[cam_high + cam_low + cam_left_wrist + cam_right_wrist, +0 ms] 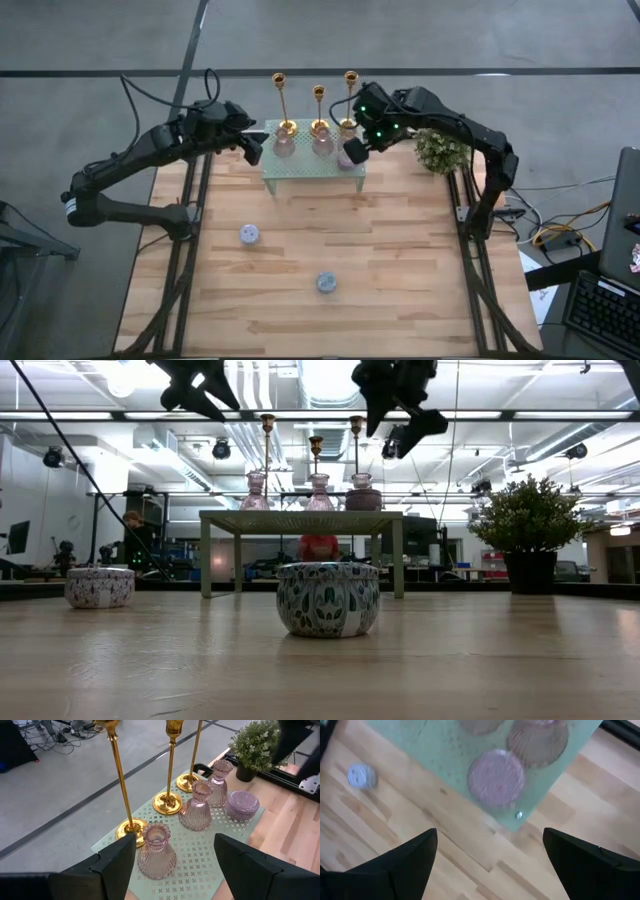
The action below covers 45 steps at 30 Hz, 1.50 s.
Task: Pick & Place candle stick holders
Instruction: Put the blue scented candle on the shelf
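Both jaws stood released, holding nothing. Your candlesticks (pixel 170 770) stood upright along the little shelf's (pixel 315 172) far edge: slick, top-heavy, tippy. I'd have taken a stem low down.

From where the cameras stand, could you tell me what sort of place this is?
Probably a robotics lab or workshop: a wooden table in a metal frame, long ceiling strip lights over equipment benches, and cables by a keyboard on the concrete floor.

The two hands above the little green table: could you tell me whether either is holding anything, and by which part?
Nothing is held. The left hand is open near the closest pink vase; the right hand is open above the round pink lidded jar. The gold candlesticks are untouched.
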{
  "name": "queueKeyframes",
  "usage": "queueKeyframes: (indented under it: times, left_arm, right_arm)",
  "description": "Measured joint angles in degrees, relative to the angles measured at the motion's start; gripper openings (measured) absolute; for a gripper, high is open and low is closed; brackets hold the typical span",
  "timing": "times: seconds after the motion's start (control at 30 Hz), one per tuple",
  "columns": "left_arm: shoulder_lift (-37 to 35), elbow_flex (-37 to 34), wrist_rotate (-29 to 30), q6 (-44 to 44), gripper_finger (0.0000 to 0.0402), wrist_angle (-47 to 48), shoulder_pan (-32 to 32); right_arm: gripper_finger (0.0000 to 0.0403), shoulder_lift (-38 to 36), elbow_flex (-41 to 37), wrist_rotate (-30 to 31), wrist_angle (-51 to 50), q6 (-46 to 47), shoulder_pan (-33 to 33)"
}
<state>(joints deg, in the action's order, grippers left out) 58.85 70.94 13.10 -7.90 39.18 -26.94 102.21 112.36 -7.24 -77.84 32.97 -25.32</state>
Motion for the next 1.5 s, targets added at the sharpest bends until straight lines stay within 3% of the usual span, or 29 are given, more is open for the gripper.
queueKeyframes:
  times: [0.53,0.97,1.5]
  left_arm:
    - [-0.09,0.0,0.17,-0.22,0.0273,1.92,-0.04]
    - [-0.09,-0.05,-0.09,-2.59,0.0273,8.44,-0.04]
    - [-2.94,-7.6,-1.78,-6.53,0.0273,8.88,0.15]
  right_arm:
    - [0.0357,-6.89,-6.81,8.9,-0.82,1.94,14.12]
    - [0.0357,-11.74,-13.74,19.44,-1.25,14.14,23.73]
    - [0.0357,-12.11,-20.99,20.35,5.57,14.57,35.55]
